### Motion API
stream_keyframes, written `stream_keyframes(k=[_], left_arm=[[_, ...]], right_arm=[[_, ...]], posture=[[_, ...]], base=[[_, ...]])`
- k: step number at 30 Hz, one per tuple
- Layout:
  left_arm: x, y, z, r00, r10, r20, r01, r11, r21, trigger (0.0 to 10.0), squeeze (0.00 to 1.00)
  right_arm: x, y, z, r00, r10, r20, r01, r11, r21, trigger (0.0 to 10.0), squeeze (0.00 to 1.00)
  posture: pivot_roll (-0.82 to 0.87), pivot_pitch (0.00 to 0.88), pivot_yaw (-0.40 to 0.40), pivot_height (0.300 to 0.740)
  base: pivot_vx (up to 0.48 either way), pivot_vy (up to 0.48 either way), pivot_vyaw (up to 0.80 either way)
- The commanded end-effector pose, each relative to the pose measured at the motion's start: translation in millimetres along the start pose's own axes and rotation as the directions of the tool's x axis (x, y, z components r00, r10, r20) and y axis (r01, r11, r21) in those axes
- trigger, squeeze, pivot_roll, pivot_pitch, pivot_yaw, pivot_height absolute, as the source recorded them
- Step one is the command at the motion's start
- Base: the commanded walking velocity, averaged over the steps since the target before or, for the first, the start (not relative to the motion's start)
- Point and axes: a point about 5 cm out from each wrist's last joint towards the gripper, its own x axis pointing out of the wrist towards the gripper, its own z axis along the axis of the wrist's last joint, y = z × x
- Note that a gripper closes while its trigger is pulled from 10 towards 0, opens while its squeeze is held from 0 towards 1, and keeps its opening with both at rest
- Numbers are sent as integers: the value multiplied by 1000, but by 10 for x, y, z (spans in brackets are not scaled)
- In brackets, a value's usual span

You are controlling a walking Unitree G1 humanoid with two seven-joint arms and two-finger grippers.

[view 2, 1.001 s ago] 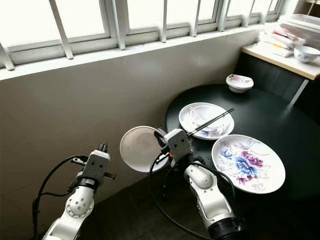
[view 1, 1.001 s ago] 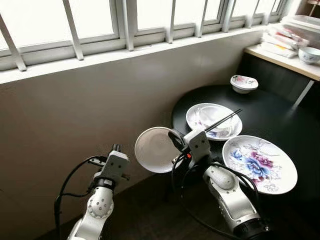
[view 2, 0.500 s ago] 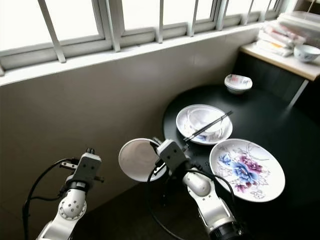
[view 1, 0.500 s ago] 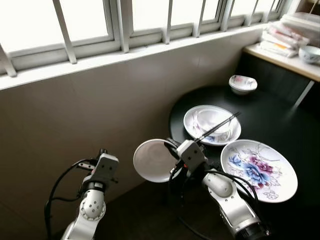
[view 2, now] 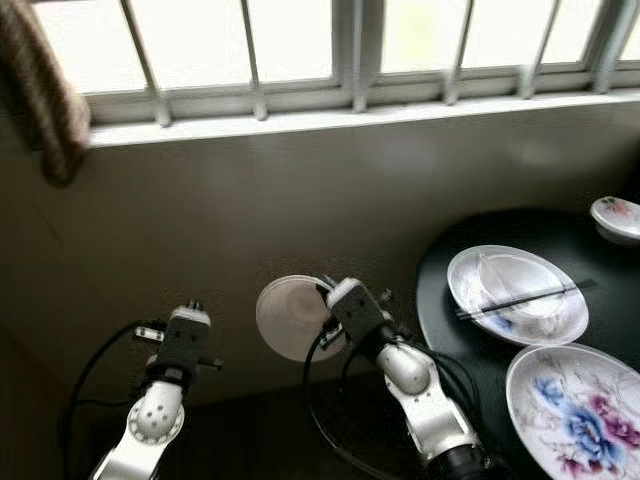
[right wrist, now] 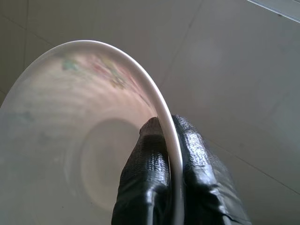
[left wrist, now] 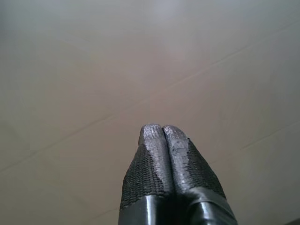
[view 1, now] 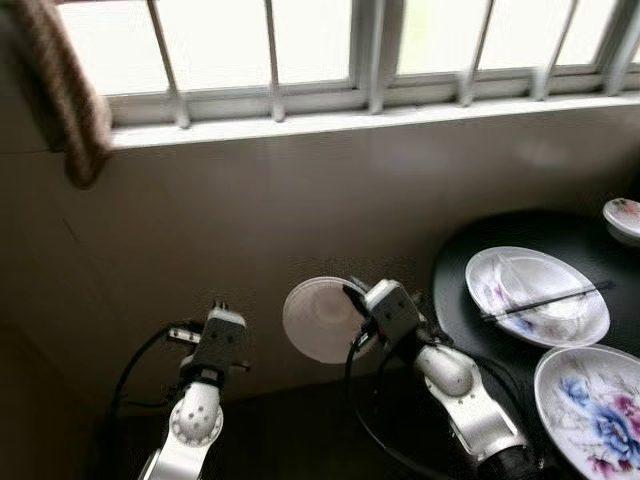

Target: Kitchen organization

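I see glazed glossy ceramic plate (right wrist: 79, 154) | rough-textured black rubbery fingertips (left wrist: 161, 159) | my arms' smooth silver metal | matt wall (view 1: 300, 210)

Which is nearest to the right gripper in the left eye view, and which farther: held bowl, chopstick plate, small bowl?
1. Held bowl, clamped in the right gripper.
2. Chopstick plate, on the table to its right.
3. Small bowl, at the far right edge.

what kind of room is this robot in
Probably a dining corner of a home kitchen: a round black table holds floral dishes, one plate with chopsticks across it, beneath a barred window. The right gripper carries a bowl.
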Motion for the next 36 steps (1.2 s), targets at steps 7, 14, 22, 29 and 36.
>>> stream_keyframes(k=[7,14,22,29,36], left_arm=[[20,87,78,998,17,57,-18,1000,15,10000,0],[44,125,211,991,47,123,-44,999,-20,10000,0],[125,259,480,967,114,228,-102,993,-61,10000,0],[169,373,655,942,162,294,-139,985,-98,10000,0],[171,368,689,942,155,299,-131,986,-98,10000,0]], right_arm=[[87,-72,51,997,-72,13,71,996,55,0,0],[142,-197,163,986,-152,63,150,988,42,0,0],[240,-281,373,968,-197,153,197,980,18,0,0],[382,-319,623,942,-224,251,231,973,-1,0,0],[415,-350,714,931,-228,284,239,971,-4,0,0]], posture=[[-54,0,-26,740],[-53,0,-28,740],[-51,0,-30,740],[-44,0,-28,740],[-41,0,-27,740]], base=[[0,0,800],[0,0,800],[0,0,800],[202,0,800],[385,0,800]])
